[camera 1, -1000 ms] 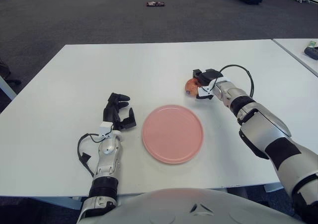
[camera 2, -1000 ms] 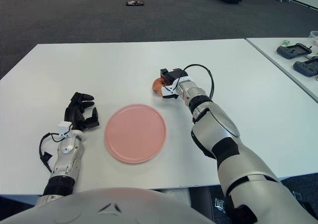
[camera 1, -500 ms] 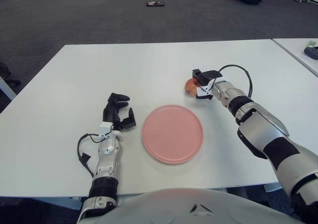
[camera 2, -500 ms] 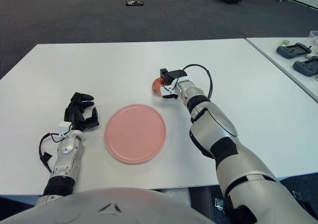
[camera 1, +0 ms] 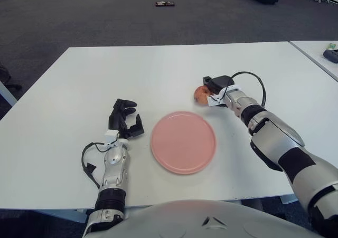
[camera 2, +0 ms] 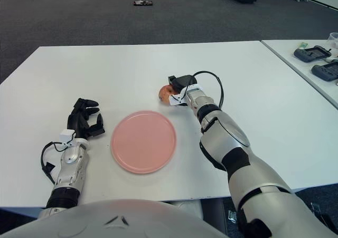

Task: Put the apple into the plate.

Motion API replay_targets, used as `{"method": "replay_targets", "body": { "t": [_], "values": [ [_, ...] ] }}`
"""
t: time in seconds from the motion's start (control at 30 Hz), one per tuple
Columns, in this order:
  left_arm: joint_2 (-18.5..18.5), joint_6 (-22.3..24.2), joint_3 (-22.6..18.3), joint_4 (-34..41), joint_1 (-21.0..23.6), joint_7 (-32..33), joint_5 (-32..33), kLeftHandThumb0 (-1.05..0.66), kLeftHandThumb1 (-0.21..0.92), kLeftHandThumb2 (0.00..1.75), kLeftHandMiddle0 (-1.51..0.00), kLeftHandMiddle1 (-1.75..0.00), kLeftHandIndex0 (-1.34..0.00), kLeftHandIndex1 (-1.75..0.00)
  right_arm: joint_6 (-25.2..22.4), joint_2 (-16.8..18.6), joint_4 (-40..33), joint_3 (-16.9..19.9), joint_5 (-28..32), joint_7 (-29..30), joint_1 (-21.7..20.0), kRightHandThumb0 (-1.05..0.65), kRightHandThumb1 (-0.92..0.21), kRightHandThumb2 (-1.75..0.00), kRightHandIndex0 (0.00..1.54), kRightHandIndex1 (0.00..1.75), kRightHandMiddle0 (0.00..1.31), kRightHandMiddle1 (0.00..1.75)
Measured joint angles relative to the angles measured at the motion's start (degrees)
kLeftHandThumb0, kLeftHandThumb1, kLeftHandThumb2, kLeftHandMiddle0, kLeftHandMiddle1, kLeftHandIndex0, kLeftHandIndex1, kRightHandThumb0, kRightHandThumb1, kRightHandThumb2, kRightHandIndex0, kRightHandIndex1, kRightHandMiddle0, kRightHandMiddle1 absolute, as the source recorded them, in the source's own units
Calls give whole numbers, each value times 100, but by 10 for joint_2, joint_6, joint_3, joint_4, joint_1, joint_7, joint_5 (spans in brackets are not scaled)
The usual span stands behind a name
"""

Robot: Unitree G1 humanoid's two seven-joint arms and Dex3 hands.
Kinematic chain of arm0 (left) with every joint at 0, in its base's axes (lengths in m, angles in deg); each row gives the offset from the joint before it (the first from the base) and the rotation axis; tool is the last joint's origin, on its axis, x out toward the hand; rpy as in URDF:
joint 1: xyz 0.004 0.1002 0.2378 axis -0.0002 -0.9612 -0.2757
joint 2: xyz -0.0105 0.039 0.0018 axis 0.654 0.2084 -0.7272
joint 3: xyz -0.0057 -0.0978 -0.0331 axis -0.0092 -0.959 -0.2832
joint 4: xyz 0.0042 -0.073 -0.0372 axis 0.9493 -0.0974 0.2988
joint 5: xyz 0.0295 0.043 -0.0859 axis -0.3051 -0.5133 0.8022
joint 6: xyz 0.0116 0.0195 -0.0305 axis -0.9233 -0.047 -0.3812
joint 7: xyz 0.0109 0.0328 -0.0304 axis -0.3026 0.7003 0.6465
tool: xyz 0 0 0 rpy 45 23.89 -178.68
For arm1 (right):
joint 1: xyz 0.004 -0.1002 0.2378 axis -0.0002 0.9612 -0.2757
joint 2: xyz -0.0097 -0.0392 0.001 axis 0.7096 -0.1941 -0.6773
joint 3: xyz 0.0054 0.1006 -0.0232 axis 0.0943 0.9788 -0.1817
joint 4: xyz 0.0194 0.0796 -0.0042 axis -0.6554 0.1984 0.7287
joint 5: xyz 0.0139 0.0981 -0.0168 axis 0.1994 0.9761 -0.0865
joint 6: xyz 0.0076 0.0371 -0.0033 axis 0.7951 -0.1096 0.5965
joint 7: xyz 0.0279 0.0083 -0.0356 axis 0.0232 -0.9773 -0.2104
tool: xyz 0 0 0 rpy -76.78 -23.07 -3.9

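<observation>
While the apple [camera 1: 200, 94] sits on the white surface [camera 1: 158, 69] at roughly one o'clock from the pink plate [camera 1: 183, 141], the right robot hand [camera 1: 215, 88] is positioned directly against its right side, dark fingers wrapped over the top and back of the fruit. Grip appears closed on the apple, though whether the fruit is lifted clear of the surface cannot be told. The apple lies at nine o'clock from that robot hand; the plate lies at about seven o'clock from the apple, near but apart. Apple is small, round, reddish-orange with a paler patch. The left robot hand [camera 1: 124, 123] shows at nine o'clock of the plate, fingers loosely curled, holding nothing, and well farther from the fruit.
</observation>
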Motion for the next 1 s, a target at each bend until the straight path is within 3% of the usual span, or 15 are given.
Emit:
{"method": "replay_targets", "body": {
  "t": [0.5,1.0],
  "values": [
    [7,0,1,-6,3,0,-1,-1,24,143,-65,-175,-45,-175,9,4,0,59,40,-6,10,-1,7,-175,89,175,71,171],
    [8,-1,4,-6,5,-1,-2,-1,19,147,-67,-175,-50,-174,83,10,-3,94,68,-10,22,-1,6,-175,88,174,68,175]
  ]
}}
